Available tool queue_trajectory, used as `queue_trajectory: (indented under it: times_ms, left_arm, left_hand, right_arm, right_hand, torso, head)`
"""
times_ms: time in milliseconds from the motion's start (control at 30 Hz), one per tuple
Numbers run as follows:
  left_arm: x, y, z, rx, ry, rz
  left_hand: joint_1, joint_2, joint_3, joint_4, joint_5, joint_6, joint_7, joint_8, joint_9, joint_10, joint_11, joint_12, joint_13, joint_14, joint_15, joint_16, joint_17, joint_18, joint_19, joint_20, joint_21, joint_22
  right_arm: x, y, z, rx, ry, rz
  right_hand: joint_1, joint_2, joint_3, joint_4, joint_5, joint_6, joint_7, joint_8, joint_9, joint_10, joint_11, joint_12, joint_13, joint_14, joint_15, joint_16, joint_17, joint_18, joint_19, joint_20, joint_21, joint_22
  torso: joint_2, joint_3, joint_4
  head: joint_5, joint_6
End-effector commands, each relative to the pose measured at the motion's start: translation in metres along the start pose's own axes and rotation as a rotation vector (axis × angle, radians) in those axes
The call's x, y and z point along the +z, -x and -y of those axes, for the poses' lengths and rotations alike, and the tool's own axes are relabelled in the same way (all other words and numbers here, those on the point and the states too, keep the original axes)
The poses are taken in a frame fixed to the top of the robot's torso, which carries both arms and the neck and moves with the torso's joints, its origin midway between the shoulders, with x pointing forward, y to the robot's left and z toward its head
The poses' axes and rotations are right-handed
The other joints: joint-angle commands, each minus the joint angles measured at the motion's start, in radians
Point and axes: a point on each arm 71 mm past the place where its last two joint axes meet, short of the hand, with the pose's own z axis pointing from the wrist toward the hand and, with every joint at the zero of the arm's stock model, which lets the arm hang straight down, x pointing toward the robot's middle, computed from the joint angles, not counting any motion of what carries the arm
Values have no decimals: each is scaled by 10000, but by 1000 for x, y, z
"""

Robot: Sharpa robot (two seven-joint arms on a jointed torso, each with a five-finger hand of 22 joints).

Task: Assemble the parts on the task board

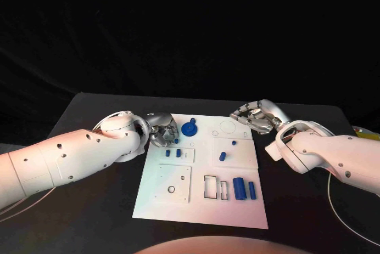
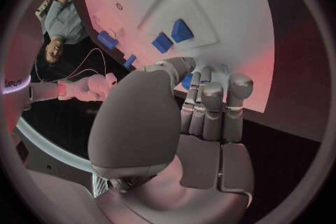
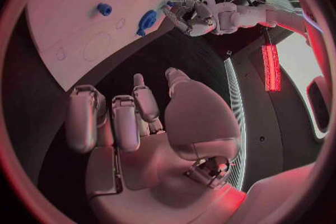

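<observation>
Risk sits mainly with the left hand (image 1: 161, 129), which hovers low over the far-left corner of the task board (image 1: 238, 210) with its fingers curled down together; a small blue part (image 2: 186, 82) shows just past the fingertips in the left wrist view, but whether it is pinched or merely beside them I cannot tell. If the hold is loose, the part could drop or roll across the white plate. Just on the robot's side of this hand lie the two small blue blocks (image 1: 173, 153) in their raised tray, and the round blue gear (image 1: 190, 128) stands close at its inner side, so a sideways sweep could knock either.

The right hand (image 1: 255, 117) floats off the board's far-right corner, fingers bent and apart, holding nothing. A short blue peg (image 1: 222, 156) lies between the hands, nearer the right one, and the larger blue cylinders (image 1: 244, 188) rest well back toward the robot from that hand, beside open rectangular slots.

Bare black table (image 1: 95, 111) borders both hands on their outer sides, giving free room to retreat; the board's edge runs directly under the left fingers.
</observation>
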Motion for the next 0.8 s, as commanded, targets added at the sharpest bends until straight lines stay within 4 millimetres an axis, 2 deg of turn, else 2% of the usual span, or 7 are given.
queue_trajectory:
  times_ms: [33, 100, 167, 300, 367, 467, 800]
  left_arm:
    - [-2, 1, -1, -47, 32, 142]
    - [-4, 2, -3, -128, -12, 222]
    - [-7, 4, -4, -321, -101, 363]
    - [-13, 10, -8, -938, -309, 824]
    - [-16, 13, -10, -1345, -397, 1087]
    - [-22, 20, -15, -2455, -593, 1605]
    - [-47, 39, -35, -9633, -466, 3938]
  left_hand:
    - [-94, 20, 5, -86, 30, -77, 3, -66, -15, -125, 23, -64, -24, -98, 29, -58, -118, 113, -109, 15, -76, -90]
    - [-107, 21, -3, -117, 33, -83, 36, -77, -23, -228, 60, -109, -49, -286, 58, -185, -449, 156, -272, 41, -215, -264]
    - [-91, 30, 7, -186, 39, -86, 92, -95, -40, -487, 130, -198, -122, -1222, 118, -937, -2155, 327, -950, 89, -788, -965]
    - [-79, 57, 46, -223, 54, -62, 126, -97, -51, -672, 169, -190, -172, -1632, 136, -1386, -2766, 435, -1403, 120, -1181, -1419]
    - [-93, 67, 30, -231, 49, -42, 158, -100, -64, -878, 206, -153, -221, -1870, 160, -1771, -2995, 611, -2173, 142, -1883, -2211]
    - [-235, 105, 19, -93, 44, 5, 171, -87, -68, -756, 197, 33, -202, -1880, 166, -1905, -3097, 615, -2212, 156, -2010, -2291]
    - [-606, 306, -204, 259, 4, 309, 63, 120, 5, -357, 60, 988, -69, -2217, 96, -2940, -3624, 613, -2338, 122, -3063, -3001]
  right_arm:
    - [0, -1, 1, -78, -31, -174]
    - [0, -1, 2, -153, -67, -279]
    - [1, -1, 3, -282, -80, -391]
    - [1, -2, 4, -794, 48, -760]
    - [1, -3, 5, -1146, 145, -1021]
    - [0, -6, 5, -1955, 353, -1566]
    - [-6, -20, -3, -6626, 1268, -3108]
  right_hand:
    - [121, 106, -79, -21, -22, -92, 4, 79, 8, -676, -4, -748, -761, 402, -44, -178, -70, 177, -176, 12, -341, 1076]
    - [493, 113, -65, -33, -368, -116, -8, 131, 19, -2008, -11, -2498, -2497, 322, -47, -372, -331, 282, -403, -2, -877, 811]
    - [1140, 70, 107, -172, -729, -106, -2, 169, 21, -3091, -14, -4044, -3990, 249, -66, -504, -510, 344, -564, 7, -1266, 623]
    - [2560, -263, 923, -364, -1403, 12, 26, 144, -76, -3338, -20, -5848, -5560, 138, -65, -743, -829, 411, -677, -14, -1693, 442]
    - [3064, -689, 1792, -288, -1454, 116, 101, -52, -246, -3112, 62, -7237, -6843, 159, -32, -771, -845, 396, -626, 17, -1716, 462]
    - [3220, -1271, 2917, -282, -1545, 493, 92, -214, -389, -2694, 155, -8816, -8321, 219, 27, -727, -744, 383, -533, 52, -1650, 555]
    - [2972, -1837, 3548, -517, -1887, 979, -9, -314, -501, -2753, 190, -10217, -9628, 379, 97, -480, -354, 258, -237, 109, -1029, 926]
  torso:
    - [-5, 3, -7]
    - [-6, 3, -2]
    - [-7, 5, -2]
    - [-21, 5, 9]
    - [-26, 5, 4]
    - [-30, 7, -3]
    - [-7, -14, -9]
  head:
    - [13, 14]
    - [10, 17]
    - [1, 24]
    - [-15, 51]
    - [-52, 63]
    - [-160, 88]
    - [-492, 199]
